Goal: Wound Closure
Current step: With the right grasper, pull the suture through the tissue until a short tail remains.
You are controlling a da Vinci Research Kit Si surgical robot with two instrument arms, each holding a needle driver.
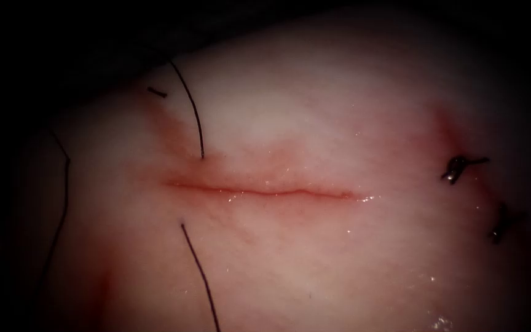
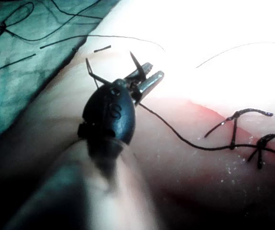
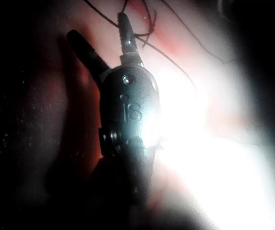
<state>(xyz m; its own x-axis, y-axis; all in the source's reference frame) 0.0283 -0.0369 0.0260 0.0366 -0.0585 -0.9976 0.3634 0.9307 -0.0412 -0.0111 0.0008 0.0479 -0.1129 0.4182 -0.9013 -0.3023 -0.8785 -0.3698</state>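
1. The cut point(image 1: 259, 191) ran across the middle of the tissue point(image 1: 314, 264). Its lips lay close together, with a faint line of red fluid point(image 1: 290, 192) along it.
2. The thread point(image 1: 193, 110) entered the tissue just above the cut's left end and came out again point(image 1: 199, 270) just below it. Another strand point(image 1: 62, 203) trailed over the tissue's dim left edge.
3. Two knots point(image 1: 459, 166) sat well to the right of the cut, one below the other, with bare tissue between them and the cut. A short cut end point(image 1: 157, 92) lay near the upper left edge.
4. In the left wrist view, the left tool point(image 2: 155, 69) hung over the tissue near its edge, beside a green cloth point(image 2: 13, 96) strewn with loose threads. Its fingers point(image 2: 152, 80) stood a narrow gap apart with a curved needle between them, and a strand passed close beneath.
5. In the right wrist view, the right tool point(image 3: 98, 26) had its fingers point(image 3: 85, 50) spread wide, gripping nothing (threads crossed near one tip).
6. Writing: "S" on the left tool's body and "IS" on the right tool's.
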